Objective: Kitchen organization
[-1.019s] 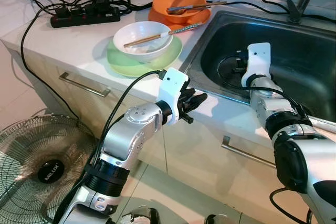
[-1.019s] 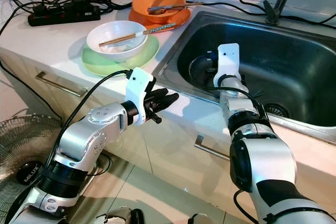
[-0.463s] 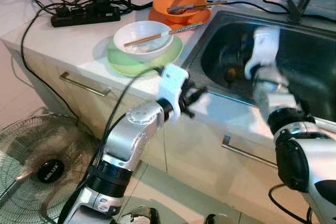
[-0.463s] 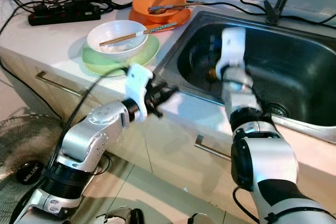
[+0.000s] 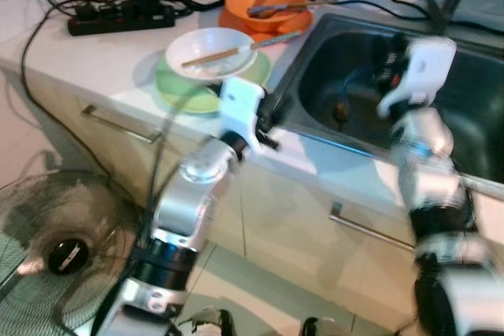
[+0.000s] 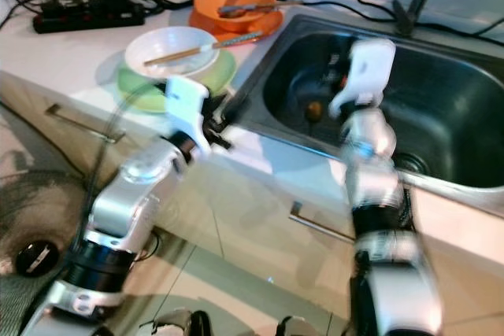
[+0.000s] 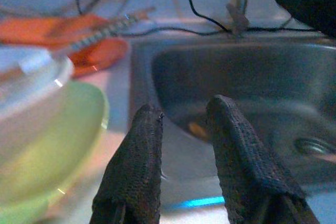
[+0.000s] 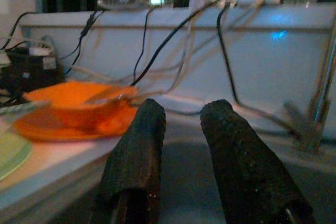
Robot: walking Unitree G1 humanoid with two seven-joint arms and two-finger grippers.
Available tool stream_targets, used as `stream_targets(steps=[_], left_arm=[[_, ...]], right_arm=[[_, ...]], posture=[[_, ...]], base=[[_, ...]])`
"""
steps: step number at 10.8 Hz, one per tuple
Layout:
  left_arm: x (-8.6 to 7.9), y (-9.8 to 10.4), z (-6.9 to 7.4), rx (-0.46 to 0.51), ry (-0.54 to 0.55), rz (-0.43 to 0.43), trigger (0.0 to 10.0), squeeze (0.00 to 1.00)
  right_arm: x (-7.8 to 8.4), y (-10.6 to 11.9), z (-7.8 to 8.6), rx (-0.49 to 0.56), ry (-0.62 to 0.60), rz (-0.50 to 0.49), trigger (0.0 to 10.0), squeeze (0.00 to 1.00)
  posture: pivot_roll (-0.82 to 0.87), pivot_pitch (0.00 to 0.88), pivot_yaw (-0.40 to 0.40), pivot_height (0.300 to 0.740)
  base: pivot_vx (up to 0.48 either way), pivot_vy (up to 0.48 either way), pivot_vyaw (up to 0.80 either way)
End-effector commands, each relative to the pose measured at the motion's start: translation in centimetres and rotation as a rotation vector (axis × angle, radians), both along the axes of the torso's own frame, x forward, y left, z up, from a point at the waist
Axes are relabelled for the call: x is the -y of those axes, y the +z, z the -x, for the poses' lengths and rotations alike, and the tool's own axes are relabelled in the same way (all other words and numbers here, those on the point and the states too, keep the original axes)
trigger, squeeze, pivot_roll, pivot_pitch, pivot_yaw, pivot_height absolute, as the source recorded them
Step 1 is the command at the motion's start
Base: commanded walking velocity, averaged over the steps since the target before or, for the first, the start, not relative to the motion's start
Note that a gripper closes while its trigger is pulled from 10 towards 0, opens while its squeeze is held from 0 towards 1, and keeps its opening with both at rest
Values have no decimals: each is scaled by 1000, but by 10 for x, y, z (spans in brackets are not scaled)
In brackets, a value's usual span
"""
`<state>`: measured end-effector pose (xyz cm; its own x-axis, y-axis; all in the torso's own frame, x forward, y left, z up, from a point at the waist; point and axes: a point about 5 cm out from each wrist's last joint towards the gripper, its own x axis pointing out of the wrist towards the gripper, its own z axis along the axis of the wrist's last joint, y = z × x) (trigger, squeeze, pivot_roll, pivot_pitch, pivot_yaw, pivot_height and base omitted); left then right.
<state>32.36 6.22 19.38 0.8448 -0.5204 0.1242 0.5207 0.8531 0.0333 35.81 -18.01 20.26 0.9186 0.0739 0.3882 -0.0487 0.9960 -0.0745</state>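
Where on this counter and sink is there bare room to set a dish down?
Bare: the counter strip between the power strip and green plate, and most of the sink basin. Crowded: the back edge, with cables and the orange bowl.

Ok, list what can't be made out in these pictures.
- Small brown object in the steel sink: blurred, too small to identify in the eye views.
- Contents of the orange bowl: motion blur.
- Sink drain: partly behind the right arm.
- Tap: cut off by the top edge.
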Motion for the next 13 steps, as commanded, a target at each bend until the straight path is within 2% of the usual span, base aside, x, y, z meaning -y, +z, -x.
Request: stream_targets(steps=[1,3,6,9,11,13], left_arm=[[-3,5,-3,30,32,-4,10000,0],[-17,8,-7,89,125,5,10000,0],[-26,-6,-4,88,167,1,10000,0],[-33,-11,-1,89,167,-21,10000,0],[-33,-15,0,92,158,-42,10000,0],[-33,-3,-5,140,163,-39,10000,0]], right_arm=[[-3,6,2,21,13,-16,10000,0],[-10,6,18,17,35,-44,10000,0],[-14,-20,31,-49,57,-35,10000,0],[-15,-36,31,-106,84,-7,10000,0],[-24,-44,30,-128,102,-10,10000,0],[-36,-51,29,-148,113,-46,10000,0]], posture=[[1,115,39,740],[4,119,36,740],[1,115,40,740],[-4,106,49,740],[-1,93,53,740],[17,75,56,740]], base=[[0,0,0],[0,0,0],[0,0,0],[0,0,0],[0,0,0],[0,0,0]])
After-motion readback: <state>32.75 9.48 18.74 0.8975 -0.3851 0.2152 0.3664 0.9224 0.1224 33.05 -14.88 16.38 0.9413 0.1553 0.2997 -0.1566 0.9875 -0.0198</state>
